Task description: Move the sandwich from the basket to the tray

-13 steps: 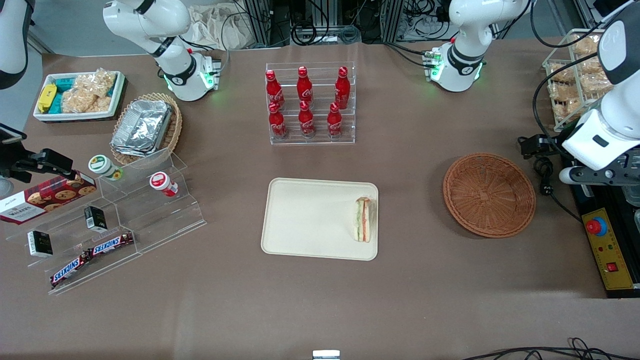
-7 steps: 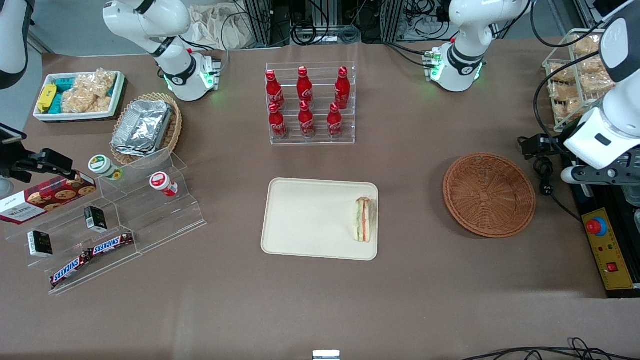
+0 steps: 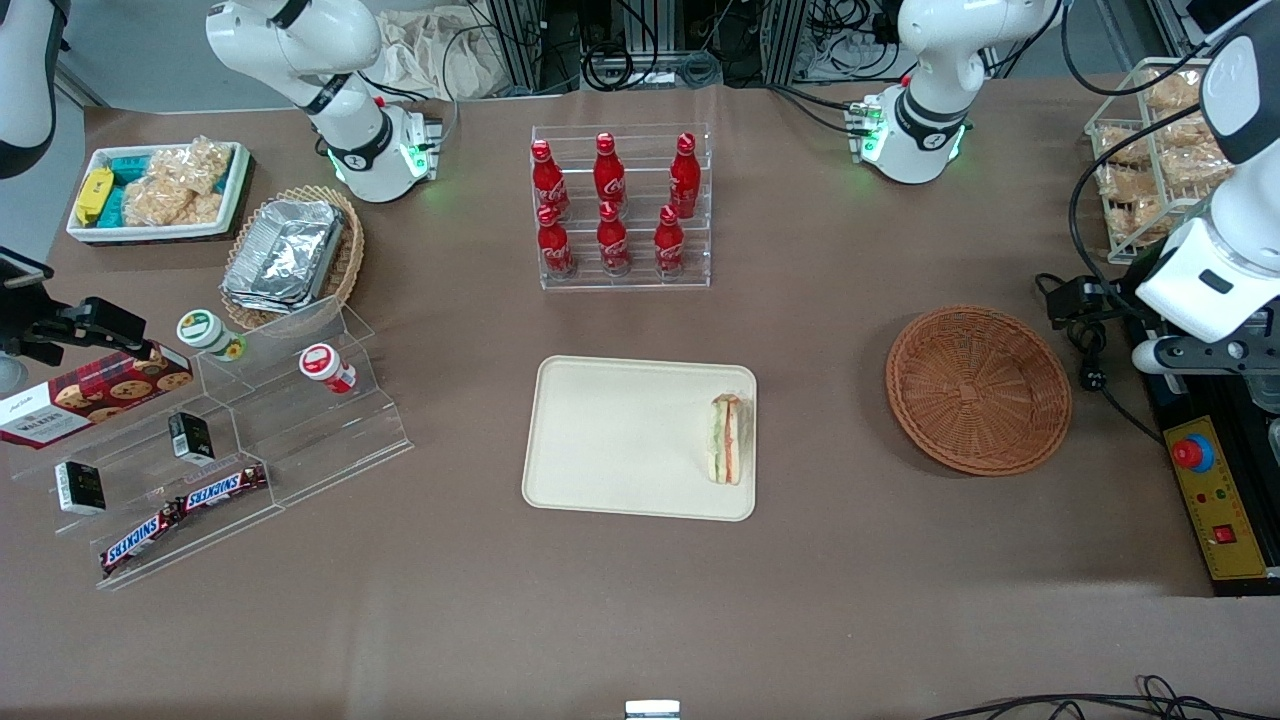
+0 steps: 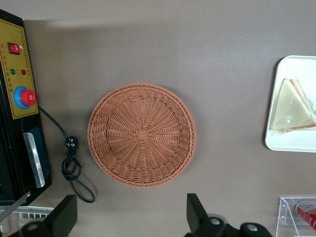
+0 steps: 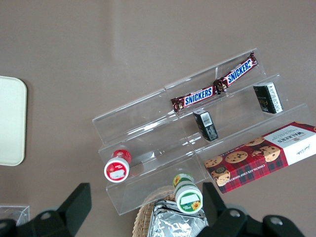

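The sandwich [image 3: 727, 440] lies on the cream tray [image 3: 620, 440], at the tray's edge nearest the basket; it also shows in the left wrist view [image 4: 292, 106] on the tray [image 4: 291, 143]. The round reddish-brown basket [image 3: 978, 388] is empty, as the wrist view [image 4: 142, 134] confirms. My left gripper [image 3: 1190, 352] hangs above the table's edge at the working arm's end, beside the basket and apart from it. In the wrist view the gripper [image 4: 129, 217] is open and empty, its fingers [image 4: 195, 212] spread wide.
A control box with a red button [image 3: 1215, 500] and a black cable [image 4: 74, 168] lie under the gripper. A wire rack of snack packs [image 3: 1150, 150] stands farther back. A rack of red bottles [image 3: 620, 205] stands farther from the camera than the tray.
My left gripper has hardly moved. The sandwich, tray and basket have not moved.
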Robot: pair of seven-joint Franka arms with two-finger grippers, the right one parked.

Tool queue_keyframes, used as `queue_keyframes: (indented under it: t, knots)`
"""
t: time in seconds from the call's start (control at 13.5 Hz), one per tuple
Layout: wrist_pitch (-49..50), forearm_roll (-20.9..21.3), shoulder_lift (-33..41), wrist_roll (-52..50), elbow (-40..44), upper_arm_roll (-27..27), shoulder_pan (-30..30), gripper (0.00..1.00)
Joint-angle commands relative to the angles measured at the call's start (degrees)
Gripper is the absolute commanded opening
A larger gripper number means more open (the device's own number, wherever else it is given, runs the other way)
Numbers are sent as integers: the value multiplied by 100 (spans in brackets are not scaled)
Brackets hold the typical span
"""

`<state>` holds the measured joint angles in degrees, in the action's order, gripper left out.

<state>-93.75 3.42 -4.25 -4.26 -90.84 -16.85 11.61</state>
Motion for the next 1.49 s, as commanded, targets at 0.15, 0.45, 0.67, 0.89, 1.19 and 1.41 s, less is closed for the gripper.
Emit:
queue_keyframes:
  t: [0.15, 0.45, 0.67, 0.89, 1.19, 1.41]
  knots:
    - [41, -7, -119, -110, 426, -3, 52, 99]
    - [33, 72, -224, -110, 444, -3, 52, 99]
    - [-47, 54, -514, -119, 637, 41, 69, 99]
    - [-38, 19, -471, -127, 655, 68, 78, 99]
    - [-29, 27, -366, -136, 699, -327, 43, 99]
    - [15, 1, -348, -145, 699, -319, 43, 99]
